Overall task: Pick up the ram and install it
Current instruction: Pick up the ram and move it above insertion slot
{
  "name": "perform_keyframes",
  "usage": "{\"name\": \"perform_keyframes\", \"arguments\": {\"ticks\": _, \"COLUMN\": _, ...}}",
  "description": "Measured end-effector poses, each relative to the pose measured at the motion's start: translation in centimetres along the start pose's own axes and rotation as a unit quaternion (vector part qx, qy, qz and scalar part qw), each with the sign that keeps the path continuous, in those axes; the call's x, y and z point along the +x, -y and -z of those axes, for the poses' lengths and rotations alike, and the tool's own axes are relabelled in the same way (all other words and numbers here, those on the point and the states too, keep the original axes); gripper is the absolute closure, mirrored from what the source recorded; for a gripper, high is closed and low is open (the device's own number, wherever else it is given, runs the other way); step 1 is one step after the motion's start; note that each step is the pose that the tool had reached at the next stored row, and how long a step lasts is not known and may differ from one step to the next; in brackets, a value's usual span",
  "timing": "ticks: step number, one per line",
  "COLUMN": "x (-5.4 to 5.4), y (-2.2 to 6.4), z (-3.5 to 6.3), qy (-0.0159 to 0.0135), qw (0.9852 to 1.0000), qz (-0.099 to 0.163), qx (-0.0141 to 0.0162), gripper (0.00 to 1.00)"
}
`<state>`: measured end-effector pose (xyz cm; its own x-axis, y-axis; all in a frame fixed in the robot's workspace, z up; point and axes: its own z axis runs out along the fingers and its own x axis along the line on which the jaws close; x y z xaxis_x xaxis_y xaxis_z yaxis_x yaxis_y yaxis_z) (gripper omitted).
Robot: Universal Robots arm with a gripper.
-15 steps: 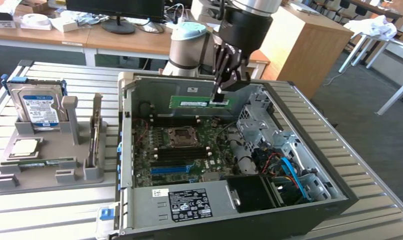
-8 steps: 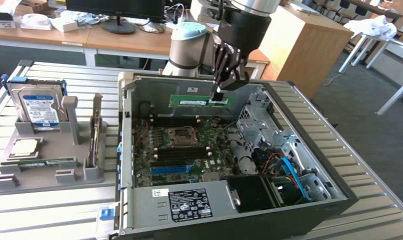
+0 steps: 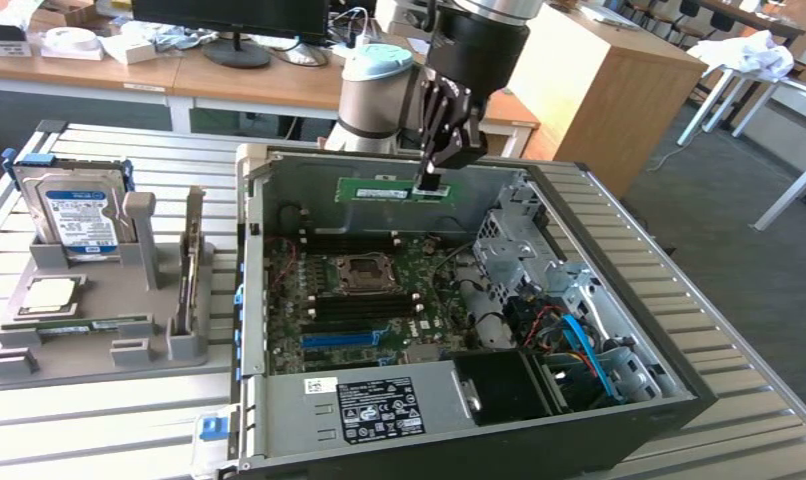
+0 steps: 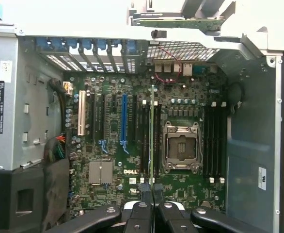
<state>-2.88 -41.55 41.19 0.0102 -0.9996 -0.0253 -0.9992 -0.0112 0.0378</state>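
Observation:
A ram stick, long, flat and green with a small white sticker, hangs level over the far side of the open computer case. My gripper is shut on its end at the exterior view's right. In the wrist view the ram shows edge-on as a thin green line. It runs out from my gripper over the memory slots beside the CPU socket. It is held above the motherboard, apart from the slots. A second ram stick lies on the grey holder.
On the holder at the exterior view's left stand a silver hard drive, a square CPU chip and an upright card. Inside the case are drive cages with cables and a power supply. More memory slots flank the socket's other side.

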Motion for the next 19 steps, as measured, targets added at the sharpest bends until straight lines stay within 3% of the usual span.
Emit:
{"name": "perform_keyframes", "arguments": {"ticks": 11, "x": -1.3, "y": 0.02, "z": -0.15, "qy": 0.0001, "qw": 1.0000, "qz": 0.000, "qx": 0.0000, "gripper": 0.89}}
{"name": "perform_keyframes", "arguments": {"ticks": 19, "x": -1.4, "y": 0.03, "z": -0.20, "qy": 0.0001, "qw": 1.0000, "qz": 0.000, "qx": 0.0000, "gripper": 0.89}}
